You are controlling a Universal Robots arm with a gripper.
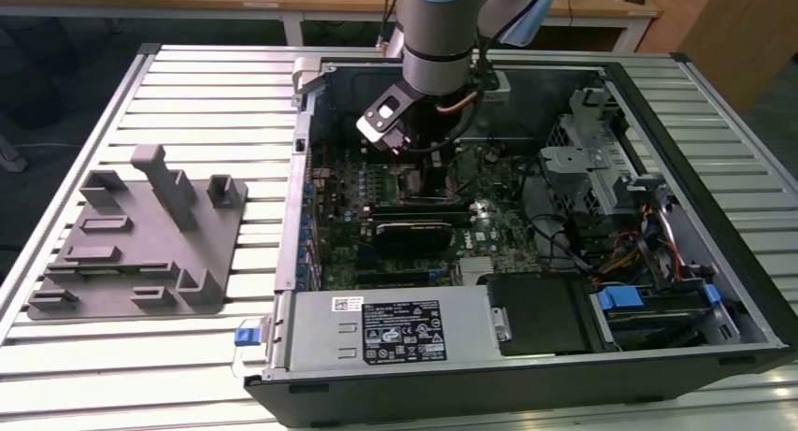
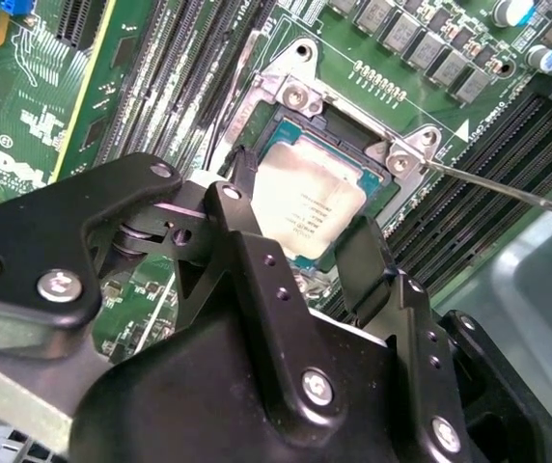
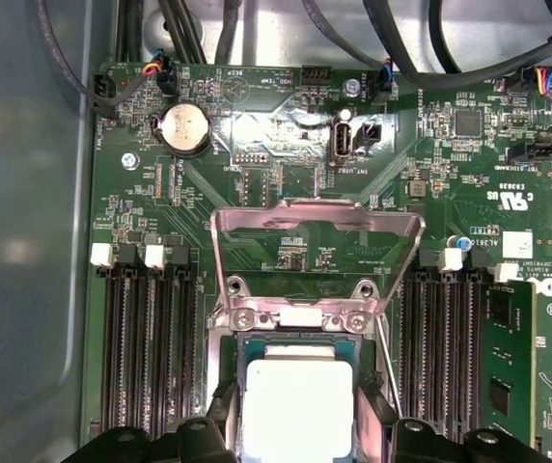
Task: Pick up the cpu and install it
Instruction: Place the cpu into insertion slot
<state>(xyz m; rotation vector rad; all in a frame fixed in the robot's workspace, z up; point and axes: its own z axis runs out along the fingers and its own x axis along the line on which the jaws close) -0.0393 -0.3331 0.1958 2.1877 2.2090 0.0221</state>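
- Right, biggest first: the slatted table [image 1: 187,85] carries the open case [image 1: 705,132] and, well apart toward the exterior view's left, a grey fixture [image 1: 137,235].
- Now the case: it lies on its side with the lid off, so the board [image 1: 499,216] faces up, which I'd say is to let the arm [image 1: 436,38] come in from above. A supply [image 1: 387,328] and cables [image 1: 623,253] are packed in with it.
- See the arm reaching straight down into the case, over the board's far half.
- Up stands the load plate [image 3: 315,206], swung back on its hinge, with the lever [image 2: 498,188] out to one side. My read is that this keeps the socket [image 3: 295,340] open from above.
- Down at that socket is the gripper [image 2: 301,204], its fingers [image 2: 252,251] open on either side of the cpu [image 2: 310,193] and leaving the silver top bare.
- And the cpu lies flat inside the socket frame; whether it is fully seated or a touch above, I cannot tell.
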